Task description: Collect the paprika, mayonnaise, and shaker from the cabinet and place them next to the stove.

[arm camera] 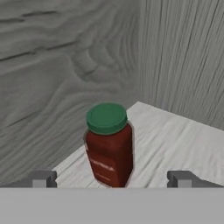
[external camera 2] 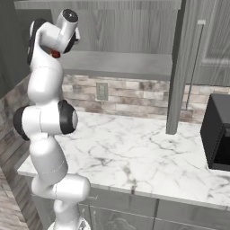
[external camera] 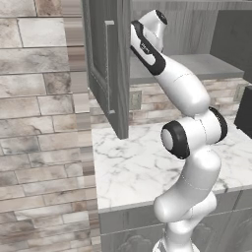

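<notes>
The white robot arm with dark joints (external camera: 184, 142) is reaching up from the base and into the grey wood-grain wall cabinet (external camera: 197, 29), whose tall panelled door (external camera: 108, 64) is standing swung out over the white marble bench (external camera: 133, 167). In the right base view the same arm (external camera 2: 45, 121) is rising at the left, its upper end sitting at the level of the cabinet's grey inner shelf (external camera 2: 121, 63), and a small patch of red is showing just beside the wrist; what that patch is cannot be told from there.

In the hand view the claw (arm camera: 111, 179) is standing released, its two small dark finger tips (arm camera: 43, 178) spread wide apart with nothing between them being gripped. The small dark-red paprika jar with a green-looking cap (arm camera: 108, 144) is standing upright on the pale shelf floor (arm camera: 175, 140), in the corner where the cabinet's back wall and side wall meet. It is sitting in the gap between the two tips, a little nearer the tip on the left of that view, and neither tip is touching it.

A brick backsplash with a grey wall outlet (external camera 2: 102, 91) is running under the cabinet, and a black boxy appliance (external camera 2: 218, 130) is resting on the bench at the far right.
</notes>
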Robot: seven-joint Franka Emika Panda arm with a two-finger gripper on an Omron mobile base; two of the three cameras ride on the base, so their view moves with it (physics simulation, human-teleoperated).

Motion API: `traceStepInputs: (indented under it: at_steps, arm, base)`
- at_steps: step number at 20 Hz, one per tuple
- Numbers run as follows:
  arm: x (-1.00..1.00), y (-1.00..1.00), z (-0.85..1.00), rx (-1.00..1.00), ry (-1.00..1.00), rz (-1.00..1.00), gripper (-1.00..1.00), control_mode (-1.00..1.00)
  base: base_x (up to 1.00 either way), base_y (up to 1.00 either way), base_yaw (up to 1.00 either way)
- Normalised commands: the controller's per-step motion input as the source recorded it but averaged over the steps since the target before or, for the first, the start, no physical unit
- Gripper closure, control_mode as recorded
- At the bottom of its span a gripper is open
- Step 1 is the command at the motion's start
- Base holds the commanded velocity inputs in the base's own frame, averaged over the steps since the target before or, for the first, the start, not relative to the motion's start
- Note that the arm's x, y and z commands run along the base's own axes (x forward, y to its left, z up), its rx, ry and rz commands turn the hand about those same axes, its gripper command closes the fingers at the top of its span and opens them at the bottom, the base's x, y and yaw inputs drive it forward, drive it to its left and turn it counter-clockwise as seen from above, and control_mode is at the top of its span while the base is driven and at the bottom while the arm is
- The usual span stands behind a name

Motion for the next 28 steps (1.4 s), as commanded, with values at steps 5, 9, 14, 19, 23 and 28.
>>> traceStepInputs:
  at_steps: [5,9,14,19,23,28]
  arm:
    - [0.11,0.15,0.00,0.00,0.02,-0.01,-1.00,-1.00]
    - [0.11,0.14,0.00,0.00,0.02,-0.02,-1.00,-1.00]
    - [0.08,0.15,0.00,0.00,0.01,-0.02,-1.00,-1.00]
    - [0.09,0.12,0.00,0.00,0.01,-0.02,-1.00,-1.00]
    - [0.07,0.01,0.00,0.00,0.00,-0.01,-1.00,-1.00]
    - [0.07,0.00,0.00,0.00,0.00,0.00,-1.00,-1.00]
  base:
    - [0.00,0.00,0.00]
    - [0.00,0.00,0.00]
    - [0.00,0.00,0.00]
    - [0.00,0.00,0.00]
    - [0.00,0.00,0.00]
    - [0.00,0.00,0.00]
